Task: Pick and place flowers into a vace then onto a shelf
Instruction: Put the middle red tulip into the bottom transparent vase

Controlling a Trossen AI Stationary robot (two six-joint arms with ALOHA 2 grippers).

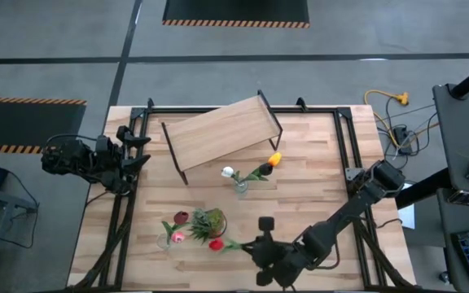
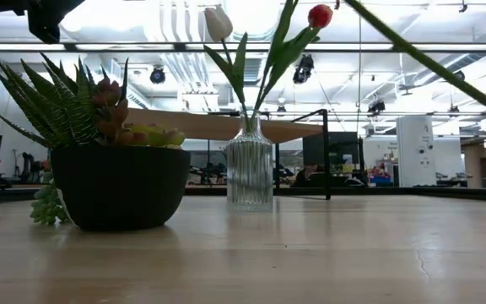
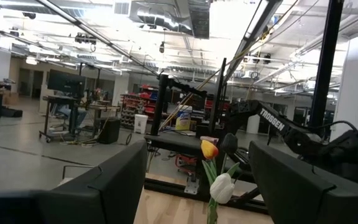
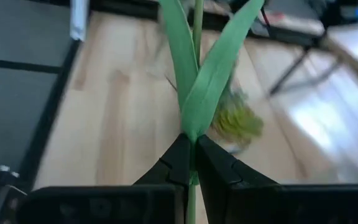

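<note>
Pinching a green stalk just below its leaves, the right gripper (image 4: 191, 163) sits at the near edge of the desk (image 1: 316, 175), fingers clenched on the red-headed flower (image 1: 216, 243), whose head lies beside the dark bowl of succulents (image 1: 208, 221). That stem looks light, thin and springy, and the long free end will likely sway or droop; a hold low on the bare stalk, as here, seems safest, since leaves and petals would crush or tear. Just left of the bowl, a maroon flower (image 1: 181, 217) and a pink flower (image 1: 177, 236) stand near the near-left corner; whether a vessel holds them is hard to tell. Mid-desk, a ribbed clear glass vase (image 2: 250, 174) already carries a white flower (image 1: 228, 172) and an orange-yellow flower (image 1: 274, 159); it looks slippery, fragile and tippy with tall stems. Beyond it the shelf (image 1: 222, 133) stands askew along the far edge. Left gripper (image 1: 136, 147) waits at the left edge, fingers released.
</note>
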